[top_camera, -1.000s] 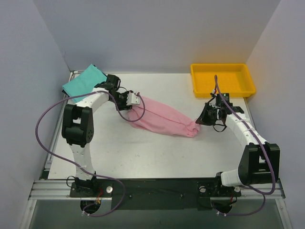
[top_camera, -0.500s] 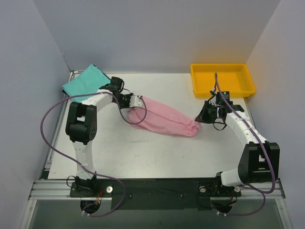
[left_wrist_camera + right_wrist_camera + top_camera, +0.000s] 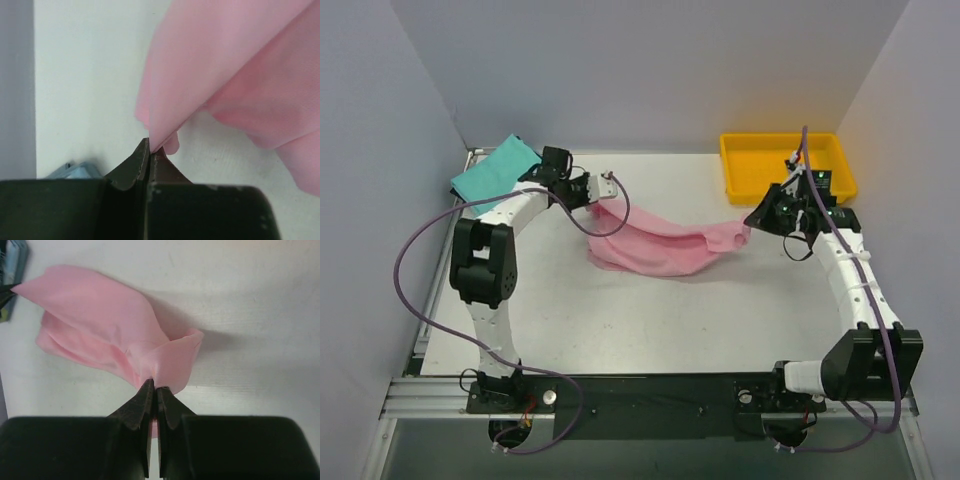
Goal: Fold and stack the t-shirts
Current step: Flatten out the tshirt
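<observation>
1. Left end effector (image 3: pixel 607 190) is clenched on one end of the pink t-shirt (image 3: pixel 655 245); right end effector (image 3: pixel 756 214) pinches the opposite end.
2. Shirt is slung between them at mid-desk, its middle sagging onto the desk (image 3: pixel 620 320).
3. Likely light and limp, bunches readily. Corners or hem edges look like the best hold.
4. Teal t-shirt (image 3: pixel 495 170) lies at the far left.

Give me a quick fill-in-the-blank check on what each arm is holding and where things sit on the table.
1. The left fingers are shut on a corner of the ____ t-shirt.
2. The right fingers are ____ on the same shirt's other end.
3. The teal t-shirt lies at the far ____ of the table.
4. The tray at the far right is ____.
Missing words: pink; shut; left; yellow.
</observation>
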Robot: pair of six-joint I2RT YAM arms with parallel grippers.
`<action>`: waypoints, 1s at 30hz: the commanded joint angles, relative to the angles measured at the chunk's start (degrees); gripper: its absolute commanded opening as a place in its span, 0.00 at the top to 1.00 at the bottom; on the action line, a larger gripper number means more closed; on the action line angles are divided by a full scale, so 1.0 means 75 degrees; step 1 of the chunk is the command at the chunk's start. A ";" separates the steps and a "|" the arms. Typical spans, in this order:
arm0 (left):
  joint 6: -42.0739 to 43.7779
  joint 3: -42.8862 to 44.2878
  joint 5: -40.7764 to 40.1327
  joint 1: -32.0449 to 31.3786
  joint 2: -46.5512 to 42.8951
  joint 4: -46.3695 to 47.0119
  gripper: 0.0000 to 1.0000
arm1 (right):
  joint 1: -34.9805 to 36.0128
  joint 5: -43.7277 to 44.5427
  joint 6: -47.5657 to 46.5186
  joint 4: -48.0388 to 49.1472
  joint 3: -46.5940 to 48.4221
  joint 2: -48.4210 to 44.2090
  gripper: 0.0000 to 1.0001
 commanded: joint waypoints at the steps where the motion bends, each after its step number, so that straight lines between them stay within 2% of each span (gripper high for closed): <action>1: -0.1324 0.1269 -0.0174 0.0086 -0.1607 -0.0834 1.00 | -0.0291 -0.0128 -0.0119 -0.0443 0.1383 -0.0770 1.00; 5: -0.2098 0.2872 -0.0314 0.0191 -0.2579 -0.2334 1.00 | -0.0830 -0.0502 0.0103 -0.0643 0.2916 -0.1519 1.00; 8: -0.2461 0.3496 -0.0641 0.0203 -0.3366 -0.2877 1.00 | -0.1438 -0.0841 0.0268 -0.0702 0.3820 -0.1813 1.00; 13: -0.2732 0.4668 -0.1146 0.0215 -0.4630 -0.3955 1.00 | -0.1581 -0.1135 0.0315 -0.0970 0.5202 -0.2270 1.00; 22: -0.3060 0.4576 -0.1931 0.0203 -0.6495 -0.4763 1.00 | -0.1581 -0.1417 0.0386 -0.1475 0.5849 -0.3430 1.00; 27: -0.3236 0.3780 -0.2447 0.0214 -0.6836 -0.4730 1.00 | -0.1581 -0.1534 0.0397 -0.1815 0.5803 -0.3712 1.00; 30: -0.3259 0.3312 -0.2611 0.0215 -0.6755 -0.4450 1.00 | -0.1581 -0.1616 0.0630 -0.1699 0.5301 -0.3456 1.00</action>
